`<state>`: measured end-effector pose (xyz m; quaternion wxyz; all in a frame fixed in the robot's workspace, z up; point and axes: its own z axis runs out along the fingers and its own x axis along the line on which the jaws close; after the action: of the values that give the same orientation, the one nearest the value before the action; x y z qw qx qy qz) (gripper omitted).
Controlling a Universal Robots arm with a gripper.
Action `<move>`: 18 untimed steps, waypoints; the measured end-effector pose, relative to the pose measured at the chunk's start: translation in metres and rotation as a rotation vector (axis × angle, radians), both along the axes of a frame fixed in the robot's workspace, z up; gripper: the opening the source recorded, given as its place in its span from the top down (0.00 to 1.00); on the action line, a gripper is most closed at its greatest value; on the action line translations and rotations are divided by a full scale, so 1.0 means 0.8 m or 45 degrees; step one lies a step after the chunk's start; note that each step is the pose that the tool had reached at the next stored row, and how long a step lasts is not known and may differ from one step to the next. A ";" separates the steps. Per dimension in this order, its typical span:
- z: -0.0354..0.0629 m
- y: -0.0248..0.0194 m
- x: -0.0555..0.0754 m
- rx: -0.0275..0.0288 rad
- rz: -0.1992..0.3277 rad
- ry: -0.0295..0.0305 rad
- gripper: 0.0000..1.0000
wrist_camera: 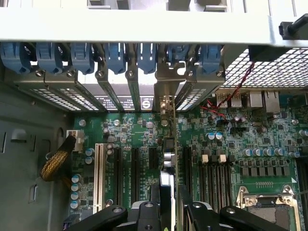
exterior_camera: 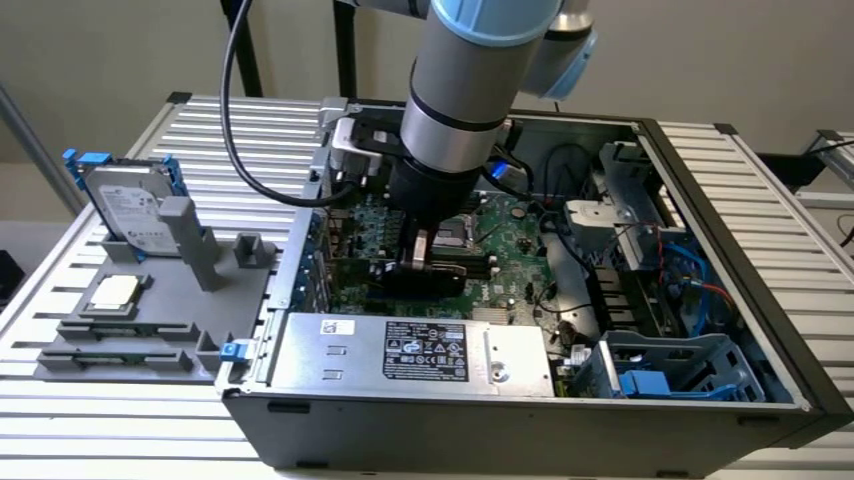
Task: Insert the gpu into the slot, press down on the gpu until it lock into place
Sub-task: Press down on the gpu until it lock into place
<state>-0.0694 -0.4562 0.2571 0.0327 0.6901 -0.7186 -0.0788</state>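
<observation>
Gripper is clamped on the gpu — card stands edge-on over the mobo, amid the expansion slots. Light, stiff, fragile imo — you grip its top edge, mid-length.

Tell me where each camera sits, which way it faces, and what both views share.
Exterior view: off the arm, above the open computer case, looking down into it; shows the arm and gripper.
Wrist view: on the wrist, looking down along the gripper at the motherboard and rear card brackets; shows the gripper's black fingers.
Shared: the gripper, the gpu it grips edge-on, the green motherboard.
</observation>
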 end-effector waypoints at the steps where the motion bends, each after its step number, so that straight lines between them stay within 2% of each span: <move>1: 0.000 0.0000 0.001 0.0000 0.000 0.0005 0.74; 7: -0.002 0.0002 0.003 0.0009 0.001 0.0064 0.74; 13: -0.003 0.0001 0.003 0.0001 -0.003 0.0192 0.74; 18: -0.004 0.0001 0.003 0.0001 -0.004 0.0212 0.74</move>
<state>-0.0673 -0.4561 0.2538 0.0385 0.6883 -0.7194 -0.0846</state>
